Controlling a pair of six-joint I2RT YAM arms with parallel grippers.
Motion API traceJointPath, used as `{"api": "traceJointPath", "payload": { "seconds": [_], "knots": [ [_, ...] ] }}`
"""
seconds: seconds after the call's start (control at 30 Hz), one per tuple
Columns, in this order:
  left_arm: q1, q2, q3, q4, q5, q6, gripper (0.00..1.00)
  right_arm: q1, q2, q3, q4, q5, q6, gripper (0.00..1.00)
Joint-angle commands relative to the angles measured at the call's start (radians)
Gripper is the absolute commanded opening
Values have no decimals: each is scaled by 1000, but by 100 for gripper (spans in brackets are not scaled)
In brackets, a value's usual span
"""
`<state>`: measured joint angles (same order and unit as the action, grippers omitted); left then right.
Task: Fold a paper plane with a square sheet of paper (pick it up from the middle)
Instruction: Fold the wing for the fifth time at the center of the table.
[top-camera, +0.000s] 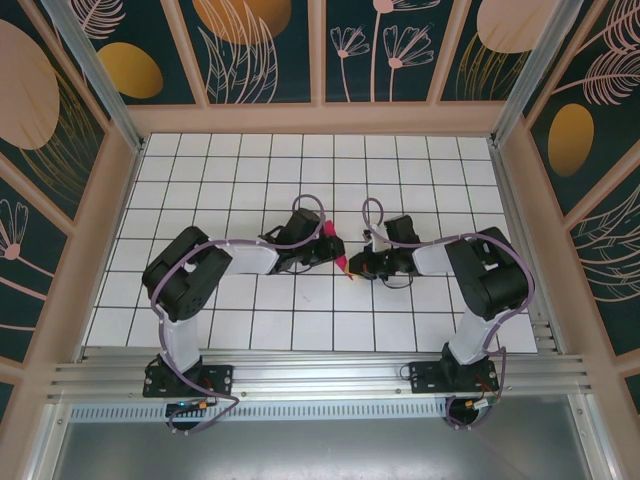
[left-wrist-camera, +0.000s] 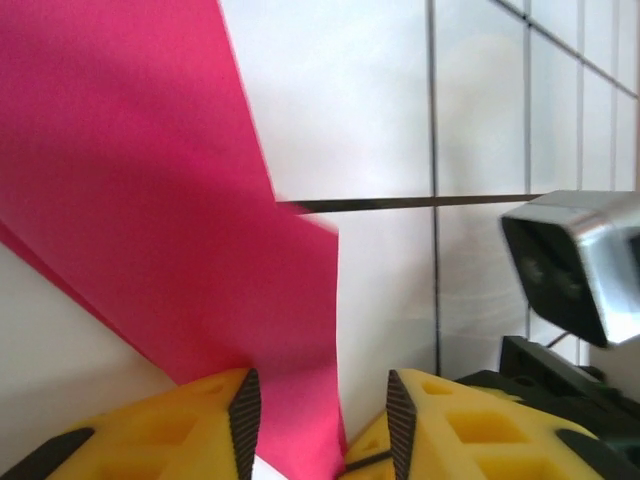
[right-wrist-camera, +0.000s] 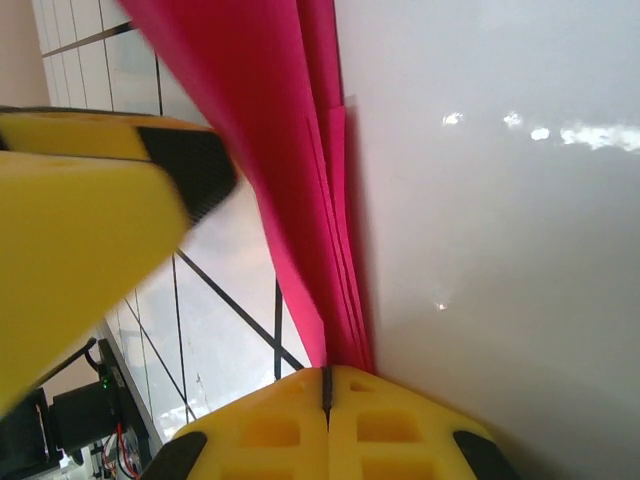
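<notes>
1. My right jaws are closed tight, pad against pad. The pink paper (right-wrist-camera: 300, 170) comes out of the seam between them as a stack of several folded layers, pinched at one end.
2. My left jaws stand partly open. The paper passes through the gap between their yellow pads (left-wrist-camera: 245, 420). It lies close to the left-hand pad, and a strip of white shows before the other pad, so these jaws straddle the paper without clamping it.
3. From overhead, both my arms reach inward and meet near the middle of the white tiled surface (top-camera: 300, 180). The paper shows there as a small pink sliver between the two wrist heads, just beside the left one.
4. From my right jaws, the paper's folded edges run straight away from the pads along its long axis. A yellow finger of my left arm (right-wrist-camera: 90, 230) sits just beside those edges.
5. From my left jaws, the paper rises away and spreads wide to the left.
6. The paper seems to be lifted off the surface, but I cannot tell for sure from these close views.
7. My judgement is that the next move depends on the left jaws, which sit either side of the paper. The right jaws anchor the end, and the left need only close or slide along the length.
</notes>
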<state>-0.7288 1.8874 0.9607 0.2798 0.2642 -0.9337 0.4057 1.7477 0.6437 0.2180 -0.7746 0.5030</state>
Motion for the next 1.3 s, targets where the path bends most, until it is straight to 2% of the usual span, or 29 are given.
{"api": "traceJointPath", "payload": {
  "seconds": [0.0,0.43,1.27],
  "knots": [
    [8,-70,-32,73,-37,31,43,18,-18,-44,-49,-39,-15,0],
    [14,-27,-51,67,-66,65,43,24,-83,-112,-60,-70,-12,0],
    [32,24,-40,50,-97,98,42,23,-77,-108,-66,-61,-15,0]
  ]
}}
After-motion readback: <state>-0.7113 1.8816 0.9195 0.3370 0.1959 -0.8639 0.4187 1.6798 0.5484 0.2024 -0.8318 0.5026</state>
